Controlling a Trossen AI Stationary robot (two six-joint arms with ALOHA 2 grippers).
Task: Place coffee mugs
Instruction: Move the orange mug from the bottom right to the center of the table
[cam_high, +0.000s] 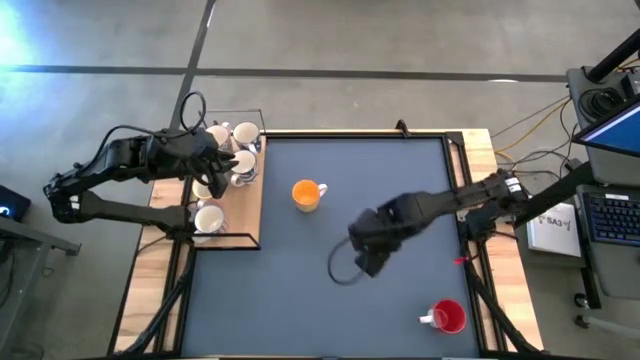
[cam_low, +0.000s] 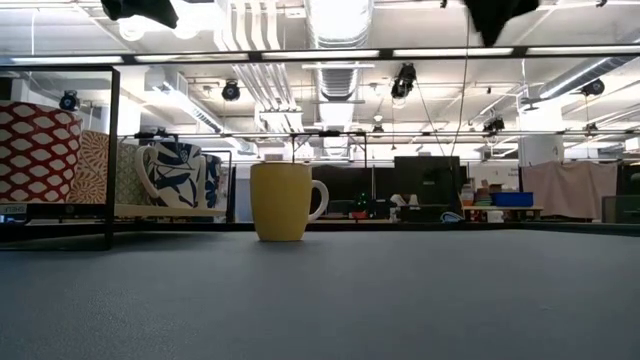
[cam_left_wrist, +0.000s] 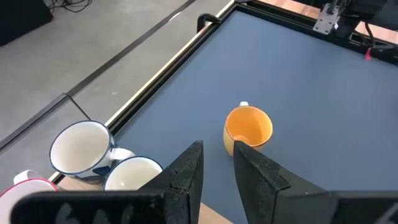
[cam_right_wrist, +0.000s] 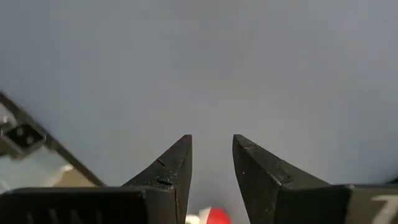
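Left claw (cam_high: 222, 160): hangs over the wooden tray (cam_high: 252, 215) at the counter's left edge; in its wrist view the fingers (cam_left_wrist: 186, 171) stand a little apart with nothing between them.
Tray mugs (cam_high: 240, 135): a cluster of white or cream ones on the tray, two with blue marks (cam_low: 178, 175), one red-and-white patterned (cam_low: 38, 150). The arm covers part of the group, so I cannot count them for sure.
Orange mug (cam_high: 306, 194): upright on the counter just right of the tray, handle toward the right, apart from the cluster.
Right claw (cam_high: 368, 250): above the bare middle of the counter, fingers (cam_right_wrist: 177, 165) slightly apart, holding nothing.
Red mug (cam_high: 447, 317): alone near the front right corner, well apart from everything else.
Progress: judging by the layout, two mugs sit out on the counter and most remain on the tray; which way the job runs is not plain, so how much is left is unclear.
Counter (cam_high: 400, 180): dark blue-grey mat inside a black frame on a wooden top.
Room: open workshop with ceiling ducts, strip lights and desks with monitors (cam_low: 430, 180) behind; no person visible.
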